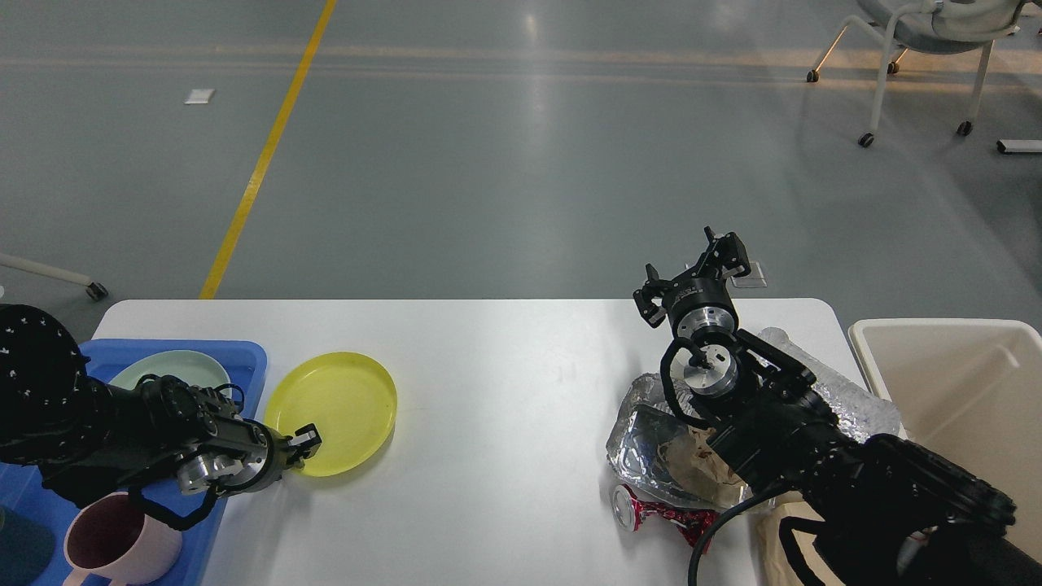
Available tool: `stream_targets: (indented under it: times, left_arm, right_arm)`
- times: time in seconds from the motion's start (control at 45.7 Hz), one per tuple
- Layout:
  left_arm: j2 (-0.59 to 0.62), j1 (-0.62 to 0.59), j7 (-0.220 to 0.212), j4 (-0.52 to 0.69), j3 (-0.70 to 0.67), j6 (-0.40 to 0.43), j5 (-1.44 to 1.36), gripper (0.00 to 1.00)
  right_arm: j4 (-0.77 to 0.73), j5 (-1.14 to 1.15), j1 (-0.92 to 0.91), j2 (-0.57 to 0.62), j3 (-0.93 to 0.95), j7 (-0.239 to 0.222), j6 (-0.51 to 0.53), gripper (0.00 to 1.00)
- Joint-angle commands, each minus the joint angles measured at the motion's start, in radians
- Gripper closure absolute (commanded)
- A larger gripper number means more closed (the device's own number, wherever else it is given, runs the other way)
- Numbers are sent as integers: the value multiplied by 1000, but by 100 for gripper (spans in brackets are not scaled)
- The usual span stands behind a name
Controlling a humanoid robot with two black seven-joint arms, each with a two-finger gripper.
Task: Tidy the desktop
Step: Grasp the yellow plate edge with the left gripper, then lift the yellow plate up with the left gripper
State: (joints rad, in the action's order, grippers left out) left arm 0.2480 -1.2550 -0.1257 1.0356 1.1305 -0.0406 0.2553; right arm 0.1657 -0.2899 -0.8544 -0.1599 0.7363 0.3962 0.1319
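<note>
You have one yellow plate [332,412] on the desktop [496,423], its near rim pinched by the left gripper [304,445]. Beside it, one blue tray [213,358] holds one pale green plate [167,369] and one pink mug [114,541]. The right gripper [692,277] hovers with fingers spread above crumpled foil [651,435], one crushed red can [659,513] and, at the right, one cream bin [961,382].
</note>
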Motion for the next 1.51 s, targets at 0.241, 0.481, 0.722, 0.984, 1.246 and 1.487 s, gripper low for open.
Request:
stream_targets:
  times: [0.241,0.481,0.722,0.984,1.246,1.487]
  left_arm:
    - [4,0,-2,15,-3,2,1,100]
    - [16,-21,-2,50,-8,2,1,100]
    - [114,-164,-5,210,-6,71,-4,100]
    - [181,-395,-61,254,75,438,-50,100]
    - [281,-653,-112,254,95,790,-185,100]
    - [362,-905,-112,254,95,1001,-399,100]
  right_arm:
    - [0,0,0,0,0,0,0,0]
    - [0,0,0,0,0,0,0,0]
    - [0,0,0,0,0,0,0,0]
    - [0,0,0,0,0,0,0,0]
    - [0,0,0,-1,0,1,0,0]
    - [0,0,0,0,0,0,0,0]
